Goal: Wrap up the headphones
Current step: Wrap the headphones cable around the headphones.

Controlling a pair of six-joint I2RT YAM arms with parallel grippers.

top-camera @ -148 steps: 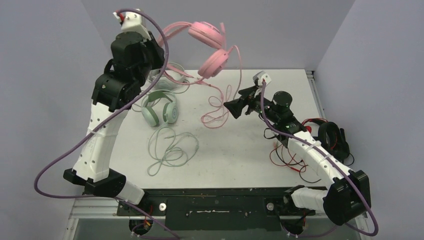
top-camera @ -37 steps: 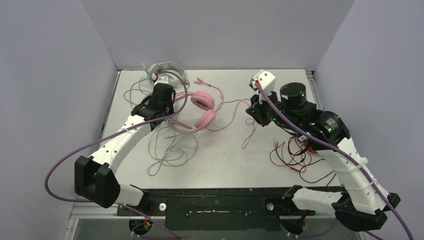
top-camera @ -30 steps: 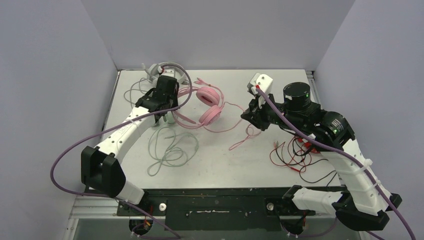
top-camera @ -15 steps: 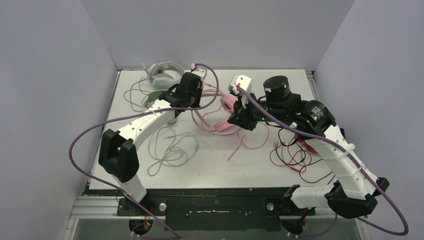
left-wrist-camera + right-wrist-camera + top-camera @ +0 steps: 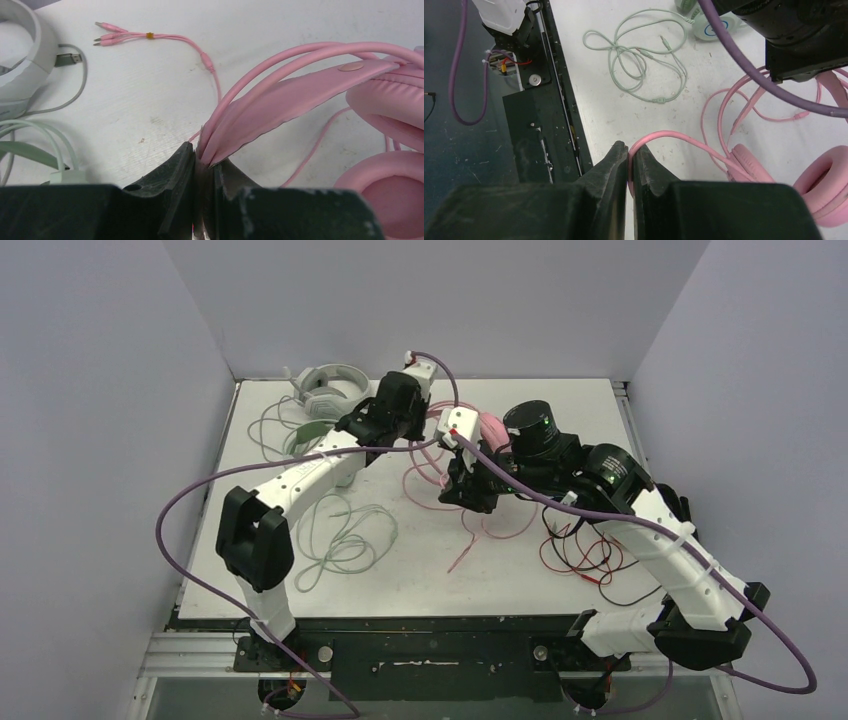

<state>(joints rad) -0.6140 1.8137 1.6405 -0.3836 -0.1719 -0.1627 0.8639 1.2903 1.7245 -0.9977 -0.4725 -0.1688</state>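
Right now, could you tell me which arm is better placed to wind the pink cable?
Right, probably: the right end effector is shut on the pink cable, while the left end effector clamps the pink headband as anchor.

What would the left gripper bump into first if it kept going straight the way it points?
The left gripper is shut on the pink headphones' headband, so that is right in front. Past it, it would probably hit the white table near the pink cable; depth is unclear.
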